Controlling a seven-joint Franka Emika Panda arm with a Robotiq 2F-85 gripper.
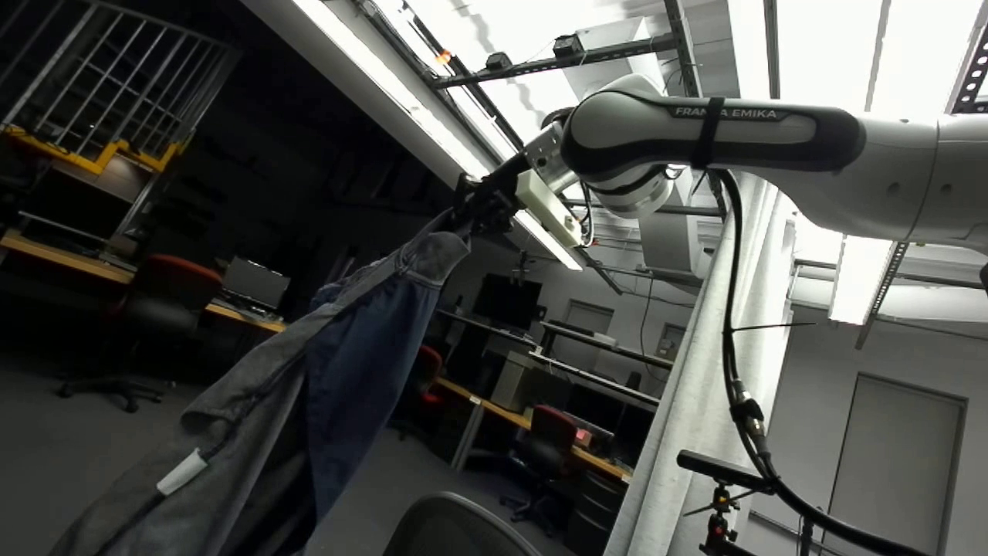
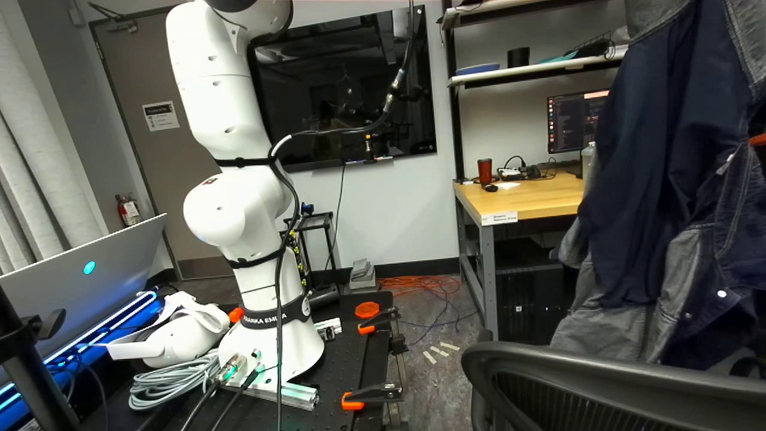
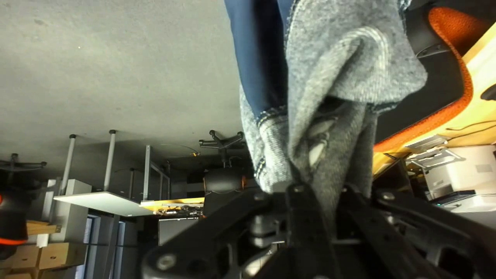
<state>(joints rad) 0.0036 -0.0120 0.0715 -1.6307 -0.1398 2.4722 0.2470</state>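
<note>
My gripper (image 3: 323, 193) is clamped on a gathered grey end of a denim garment (image 1: 351, 371), which hangs from me beside the black mesh chair (image 1: 455, 533); whether they touch I can't tell. I judge the cloth soft, limp and tough, light for its bulk but dragging along its length; its coarse weave shouldn't slip. That thick, seamed end seems the best place to pinch. My forearm (image 1: 733, 147) reaches high above the chair, my 2 fingers slanting downward.
</note>
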